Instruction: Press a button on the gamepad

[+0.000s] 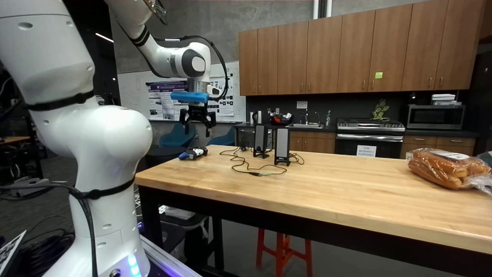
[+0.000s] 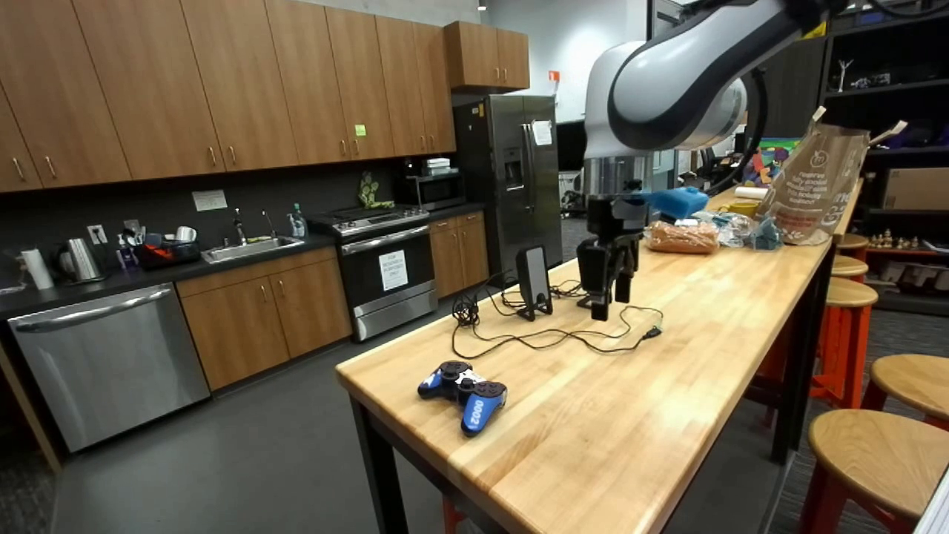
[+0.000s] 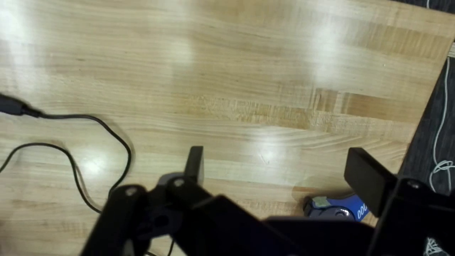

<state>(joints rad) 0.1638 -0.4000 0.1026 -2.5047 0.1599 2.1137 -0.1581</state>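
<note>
Got the gripper [image 1: 198, 130] hanging in the air, pointing down, well above the table [image 2: 578, 423]. Definitely spread wide: can see a big gap between the fingers [image 3: 368, 179] in the wrist view, looking straight through to the table.

Can spot the gamepad [image 2: 474, 393] lying on the table, near a corner at the end, well below the gripper and apart from it. Mostly blue and black. Partly hidden behind the gripper in the wrist view, down at the lower right, showing up just beside a finger.

Farther along, can spot a pair of speakers [image 1: 282, 144], upright and close together, plus a black cable [image 2: 534, 343] snaking loosely over the table near them. Way past those, got bread [image 1: 447, 168] in a clear bag, and near that, a paper bag [image 2: 815, 185] standing upright.

Also got stools [image 2: 882, 452] along a long side. For background, can make out a stove [image 2: 367, 271], a fridge [image 2: 511, 193] and a row of cabinets [image 1: 357, 54], plus a whiteboard [image 1: 132, 92] behind the arm [image 1: 115, 130] in an exterior view. Got a blue thing [image 1: 189, 96] on the arm too, just above the gripper, in both exterior views; can't tell what.
</note>
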